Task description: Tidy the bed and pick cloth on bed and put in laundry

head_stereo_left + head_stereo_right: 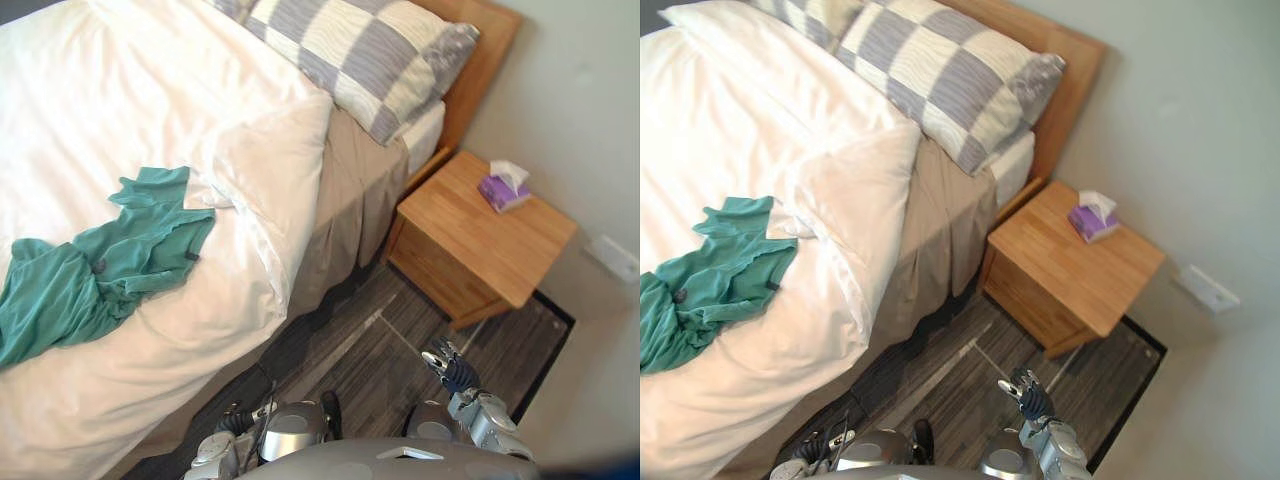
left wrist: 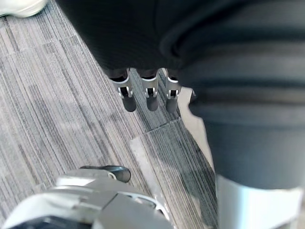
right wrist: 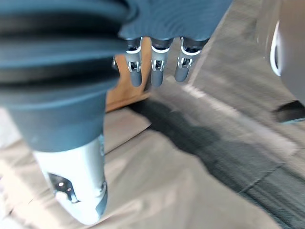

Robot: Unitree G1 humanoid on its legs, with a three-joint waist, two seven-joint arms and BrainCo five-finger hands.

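Observation:
A green cloth (image 1: 100, 265) lies crumpled on the white duvet (image 1: 120, 110) toward the bed's left side, one end reaching the middle of the bed. A corner of the duvet is folded back near it. My right hand (image 1: 452, 370) hangs low beside my body over the floor, well away from the bed, and its fingers (image 3: 157, 74) point down at a slant holding nothing. My left hand (image 2: 151, 98) also hangs over the grey floor with straight, empty fingers.
A checked pillow (image 1: 360, 50) rests against the wooden headboard (image 1: 480, 40). A wooden nightstand (image 1: 490, 235) with a purple tissue box (image 1: 503, 187) stands right of the bed. A strip of grey floor (image 1: 370, 350) runs in front of the nightstand.

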